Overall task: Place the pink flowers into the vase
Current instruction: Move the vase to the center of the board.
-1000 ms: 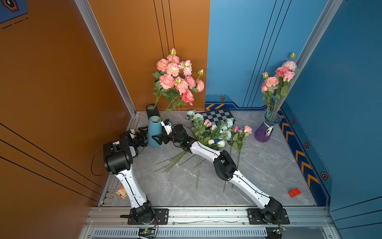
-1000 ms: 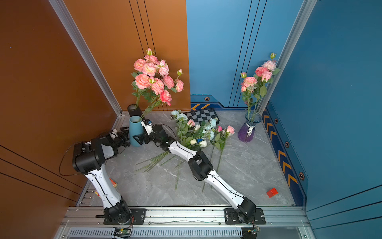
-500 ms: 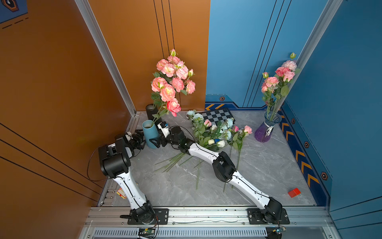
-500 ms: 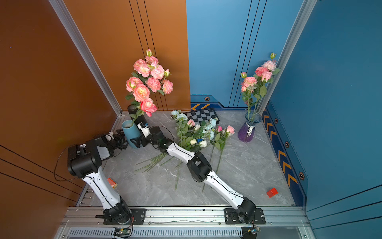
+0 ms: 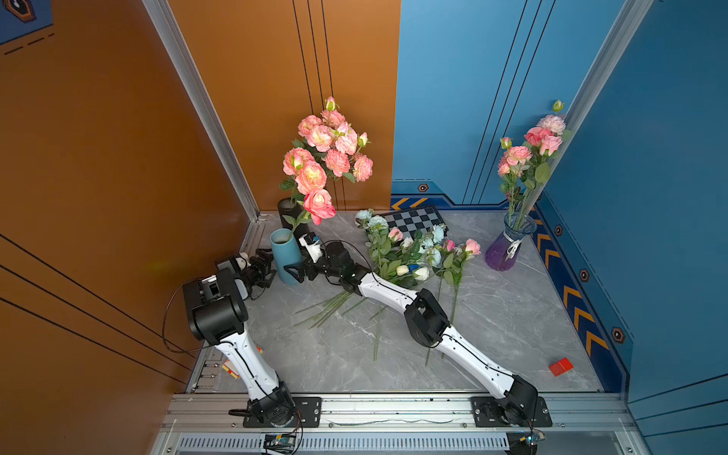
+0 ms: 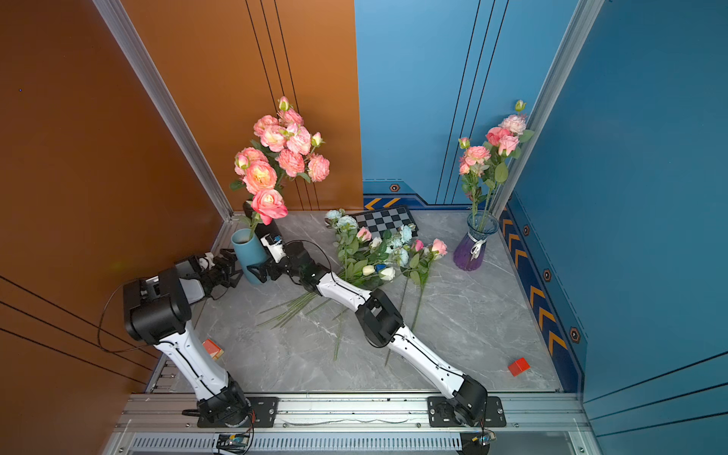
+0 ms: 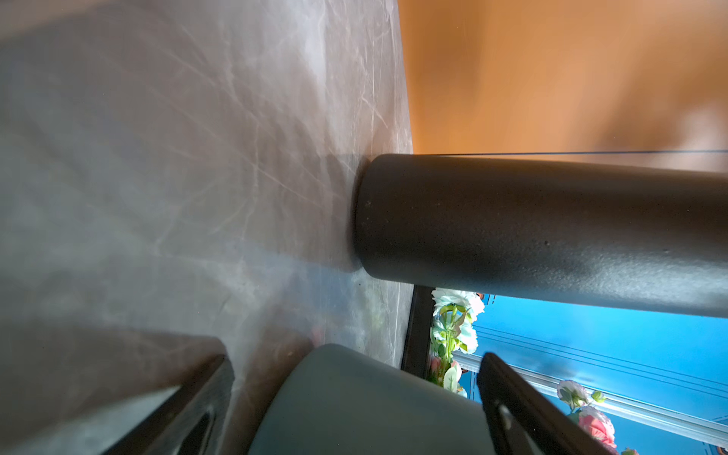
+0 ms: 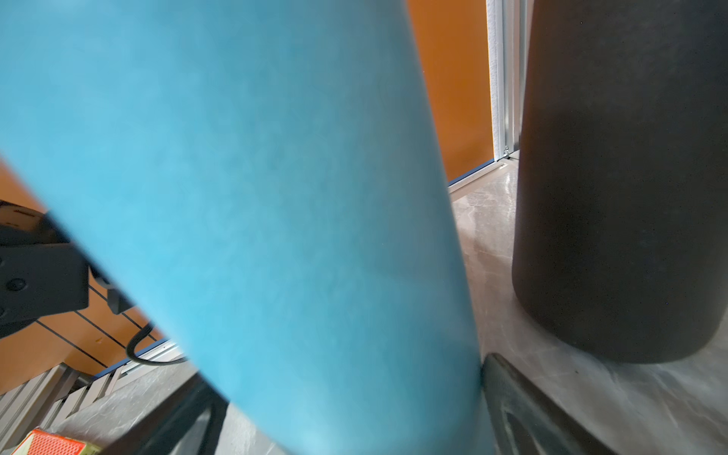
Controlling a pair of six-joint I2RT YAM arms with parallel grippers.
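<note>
- Left gripper [image 5: 264, 271]: low over the table [image 5: 492, 315], jaws spread to their fullest, holding nothing; in the left wrist view the foot of the blue vase [image 5: 284, 256] lay between them with a gap on the left side only
- Blue vase: stood near the back left corner, just in front of the black vase [image 5: 286, 208], leaning rather than upright; it carried a large bunch of pink flowers [image 5: 327, 157], blooms high above the rim
- Right gripper [image 5: 294, 272]: jaws likewise fully spread, straddling the vase's lower wall; contact on one side looked likely, not certain
- Step judged: steadying the top-heavy vase; best done by closing low and evenly, righting it, then easing off slowly
- Mixed pile [image 5: 413, 252]: mid-table, more pink flowers among white and pale blue ones
- Purple glass vase [image 5: 506, 252]: far right, a few pink stems inside
</note>
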